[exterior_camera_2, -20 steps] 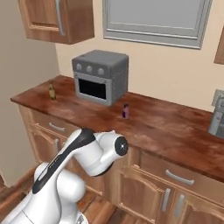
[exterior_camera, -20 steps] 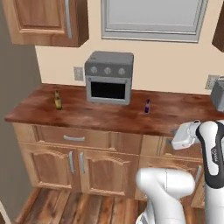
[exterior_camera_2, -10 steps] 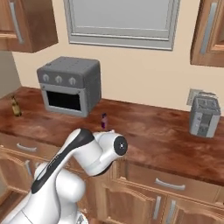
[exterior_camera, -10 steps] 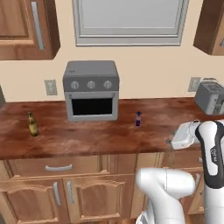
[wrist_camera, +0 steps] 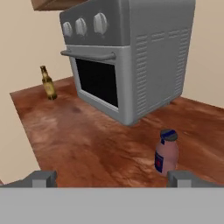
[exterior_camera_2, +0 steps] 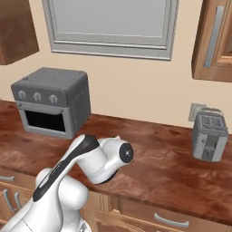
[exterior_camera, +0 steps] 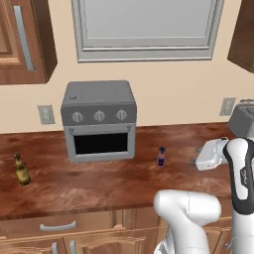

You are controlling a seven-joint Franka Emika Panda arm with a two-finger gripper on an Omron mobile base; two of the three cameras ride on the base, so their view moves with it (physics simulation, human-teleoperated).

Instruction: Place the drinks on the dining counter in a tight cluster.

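Note:
Two drinks stand upright on a wood counter [exterior_camera: 99, 186] that carries a grey toaster oven; the dining counter is out of view. A short purple-blue bottle [exterior_camera: 161, 156] [wrist_camera: 166, 152] stands just right of the oven's front. Far to the left, near the counter's end, is a slim amber-brown bottle [exterior_camera: 20, 168] [wrist_camera: 48, 83]. My gripper [exterior_camera: 198, 158] [wrist_camera: 112, 178] hovers over the counter a little right of the purple-blue bottle, open and holding nothing. In the hand view that bottle stands close ahead, by the right fingertip [wrist_camera: 183, 178].
The grey toaster oven [exterior_camera: 99, 121] [exterior_camera_2: 52, 102] [wrist_camera: 131, 57] sits against the wall. A grey toaster [exterior_camera_2: 208, 134] [exterior_camera: 243, 119] stands at the right. A window and wood wall cabinets [exterior_camera_2: 215, 41] hang above. Drawers run below the counter.
Both base views have shifted: the base has driven and now faces the counter squarely and closer. The bottles stay where they stood. The gripper stays open.

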